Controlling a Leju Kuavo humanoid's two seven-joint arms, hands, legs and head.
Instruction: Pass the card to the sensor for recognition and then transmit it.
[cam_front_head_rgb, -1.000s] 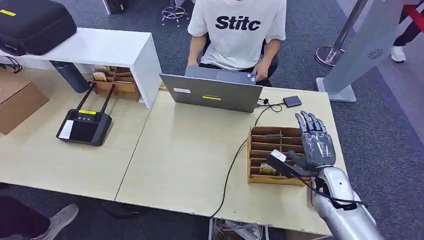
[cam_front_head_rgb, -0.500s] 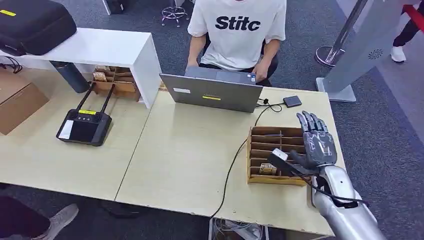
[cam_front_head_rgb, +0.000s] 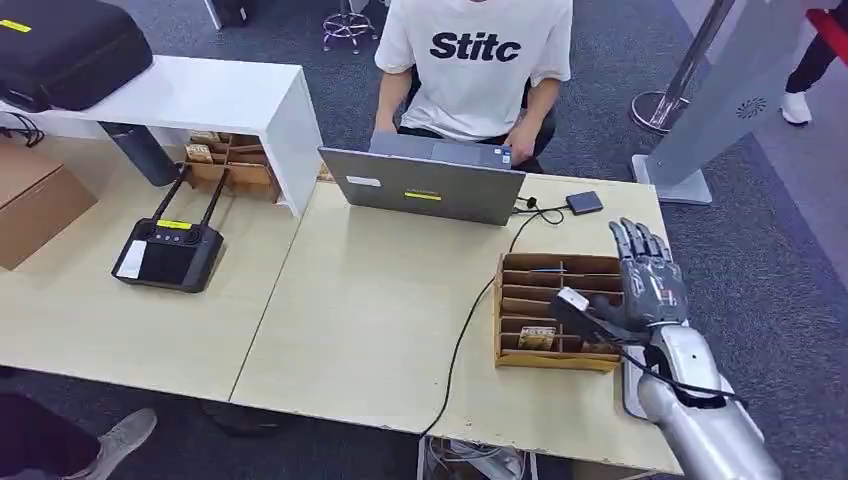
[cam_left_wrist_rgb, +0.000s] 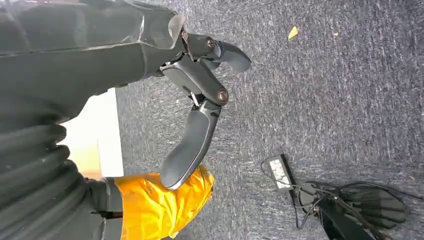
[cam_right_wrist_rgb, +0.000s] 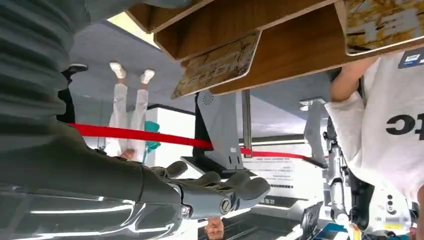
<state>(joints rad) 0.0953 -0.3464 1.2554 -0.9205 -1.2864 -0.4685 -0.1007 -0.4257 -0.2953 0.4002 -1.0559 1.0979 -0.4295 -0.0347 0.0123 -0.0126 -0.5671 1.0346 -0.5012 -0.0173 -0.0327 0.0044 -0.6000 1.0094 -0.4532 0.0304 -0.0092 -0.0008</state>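
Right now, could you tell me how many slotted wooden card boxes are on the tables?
2: one wooden card box beside the right hand, another under the white shelf, partly hidden, so more may sit behind it.

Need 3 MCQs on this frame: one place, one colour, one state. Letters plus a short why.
1. The slotted wooden card box stands:
A) on the white shelf
B) on the beige table's right part
C) on the floor

2. The seated person's T-shirt is:
A) white
B) red
C) black

3. The robot's right hand is:
A) holding a card
B) closed in a fist
C) open, fingers spread

Answers: 1 B, it sits on the beige table beside the right hand. 2 A, white with dark lettering. 3 C, the fingers are extended with nothing between them.
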